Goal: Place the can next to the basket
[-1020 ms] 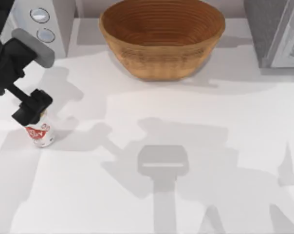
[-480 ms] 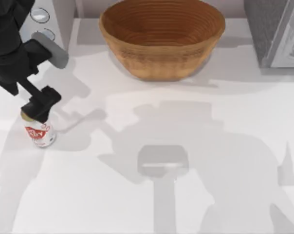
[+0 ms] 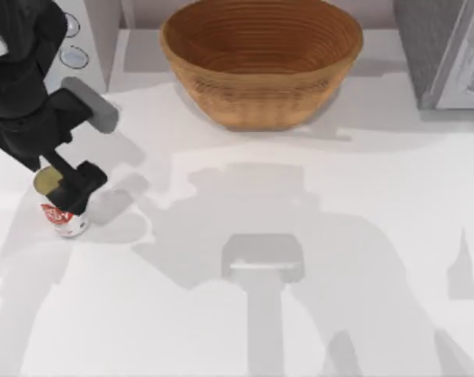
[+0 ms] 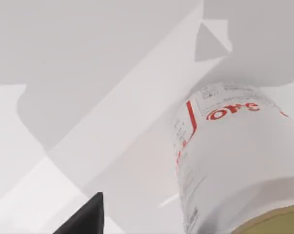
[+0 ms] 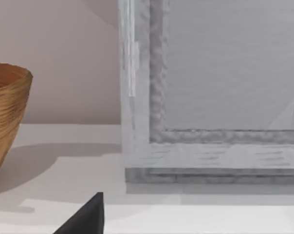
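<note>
The small white red-labelled tin can [image 3: 67, 217], upright on its long axis, is found directly beneath the left gripper [image 3: 74, 188], whose finger state cannot be told, with the large orange-brown wicker basket [image 3: 260, 71] well apart at the table's back centre

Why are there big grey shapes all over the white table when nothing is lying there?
Top view: they are soft shadows on the table, cast by the arms overhead; the basket shades the table beside it. Left wrist view: the can looms large, with a shadow behind it. Right wrist view: the basket's shadow lies beside it.
</note>
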